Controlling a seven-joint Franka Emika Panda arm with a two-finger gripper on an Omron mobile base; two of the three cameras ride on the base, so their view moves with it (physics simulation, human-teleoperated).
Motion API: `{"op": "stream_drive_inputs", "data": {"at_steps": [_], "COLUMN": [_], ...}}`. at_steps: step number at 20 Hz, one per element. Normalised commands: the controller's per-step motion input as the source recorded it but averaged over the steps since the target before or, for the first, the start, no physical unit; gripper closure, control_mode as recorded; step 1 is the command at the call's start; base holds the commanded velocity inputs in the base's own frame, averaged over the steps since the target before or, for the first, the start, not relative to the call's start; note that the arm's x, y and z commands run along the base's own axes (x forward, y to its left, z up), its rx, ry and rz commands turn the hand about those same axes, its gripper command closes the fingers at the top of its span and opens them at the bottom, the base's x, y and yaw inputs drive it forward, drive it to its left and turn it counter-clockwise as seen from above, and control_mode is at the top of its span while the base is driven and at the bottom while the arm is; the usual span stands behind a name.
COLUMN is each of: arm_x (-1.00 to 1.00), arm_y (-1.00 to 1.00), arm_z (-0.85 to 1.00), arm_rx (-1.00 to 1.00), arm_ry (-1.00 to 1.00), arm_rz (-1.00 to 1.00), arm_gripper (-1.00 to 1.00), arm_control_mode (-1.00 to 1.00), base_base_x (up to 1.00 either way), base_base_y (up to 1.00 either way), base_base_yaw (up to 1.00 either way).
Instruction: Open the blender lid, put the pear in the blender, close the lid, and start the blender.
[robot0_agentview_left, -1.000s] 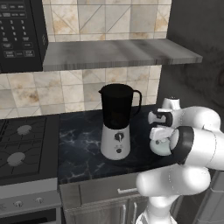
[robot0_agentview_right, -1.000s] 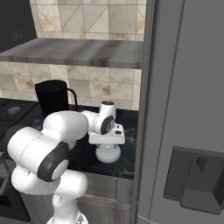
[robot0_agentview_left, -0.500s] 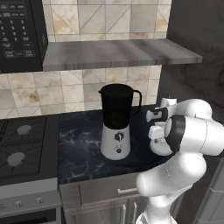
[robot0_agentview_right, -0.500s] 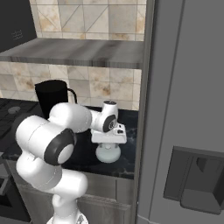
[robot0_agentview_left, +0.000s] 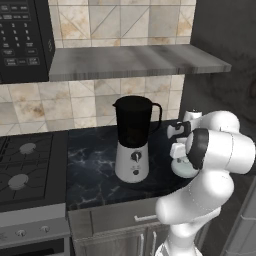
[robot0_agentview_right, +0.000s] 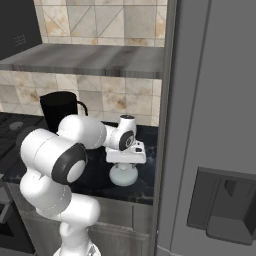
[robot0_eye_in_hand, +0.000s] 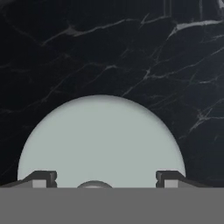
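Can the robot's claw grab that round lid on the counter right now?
Probably yes. The claw hangs right above the blender lid on the dark counter, fingers either side of its knob, nothing between.

The blender (robot0_agentview_left: 132, 145) stands on the worktop (robot0_agentview_left: 95, 170), and every place here is told from it. The stove (robot0_agentview_left: 25, 170) lies to its left, joined to the worktop's edge. The blender lid (robot0_agentview_left: 183, 167) lies flat on the worktop to its right, apart from it. A shelf (robot0_agentview_left: 130, 61) runs above the blender, with the microwave (robot0_agentview_left: 22, 37) above and left. The refrigerator (robot0_agentview_right: 215, 125) stands farther right, beyond the blender lid.
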Motion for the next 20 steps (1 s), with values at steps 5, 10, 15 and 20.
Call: {"op": "stream_drive_inputs", "data": {"at_steps": [5, 10, 15, 20], "arm_x": [-0.15, -0.2, -0.14, -0.13], "arm_y": [0.0, 0.11, 0.18, 0.03], "arm_z": [-0.23, -0.31, -0.26, -0.21], "arm_rx": [0.0, -0.02, -0.03, 0.0], "arm_ry": [-0.03, -0.01, 0.0, 0.0], "arm_rz": [0.0, 0.0, 0.0, 0.0], "arm_gripper": [-1.0, -1.0, -1.0, -1.0], "arm_control_mode": [-1.0, -1.0, -1.0, -1.0], "base_base_x": [0.0, 0.0, 0.0, 0.0], "base_base_y": [0.0, 0.0, 0.0, 0.0], "base_base_yaw": [0.0, 0.0, 0.0, 0.0]}}
